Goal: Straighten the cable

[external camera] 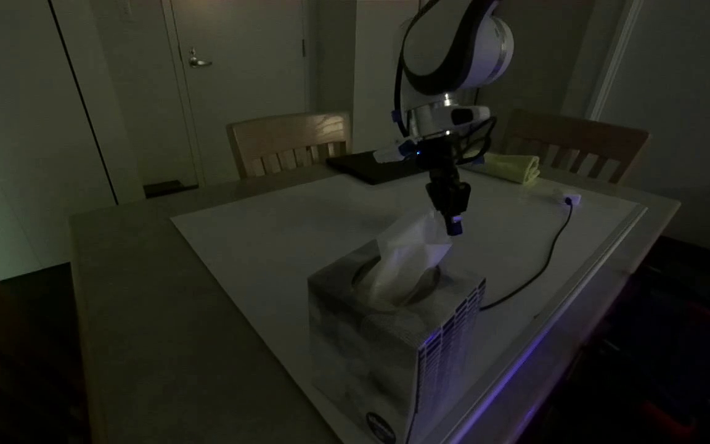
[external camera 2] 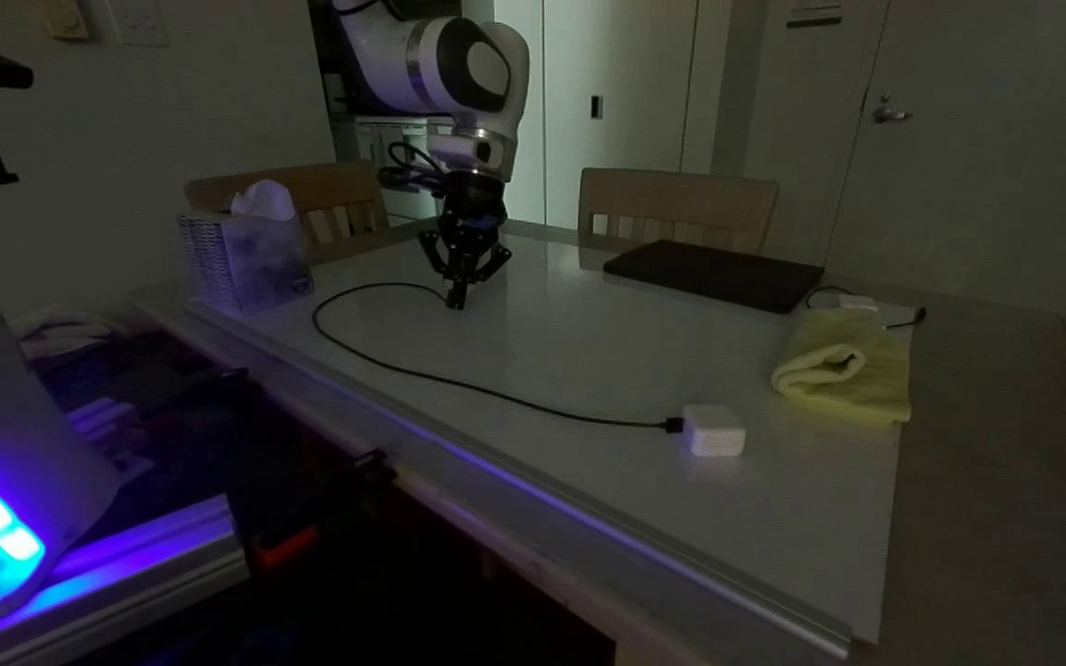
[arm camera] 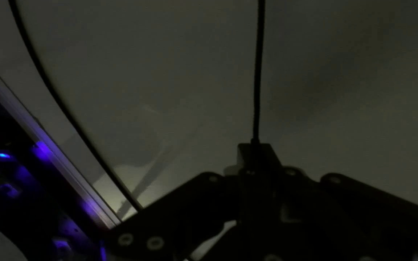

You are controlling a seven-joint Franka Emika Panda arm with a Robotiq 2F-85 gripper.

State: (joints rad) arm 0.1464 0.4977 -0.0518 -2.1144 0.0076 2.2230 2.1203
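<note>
The cable (external camera 2: 533, 404) is a thin black cord on the white board. In an exterior view it runs from a small white block (external camera 2: 714, 432), bends round in a wide curve and comes back to my fingertips. In an exterior view part of it (external camera: 551, 251) shows, and the tissue box hides the rest. My gripper (external camera 2: 456, 296) is low over the board, also seen in an exterior view (external camera: 453, 225). In the wrist view the cable (arm camera: 258, 72) enters between the closed fingertips (arm camera: 256, 152), which grip it near its end. The end itself is hidden.
A tissue box (external camera: 361, 345) stands by the cable's curve, also in an exterior view (external camera 2: 265, 259). A dark flat slab (external camera 2: 713, 273) and a folded yellow cloth (external camera 2: 852, 370) lie on the board. A raised metal rail (external camera 2: 533, 472) edges it. Wooden chairs (external camera 2: 681, 199) stand around.
</note>
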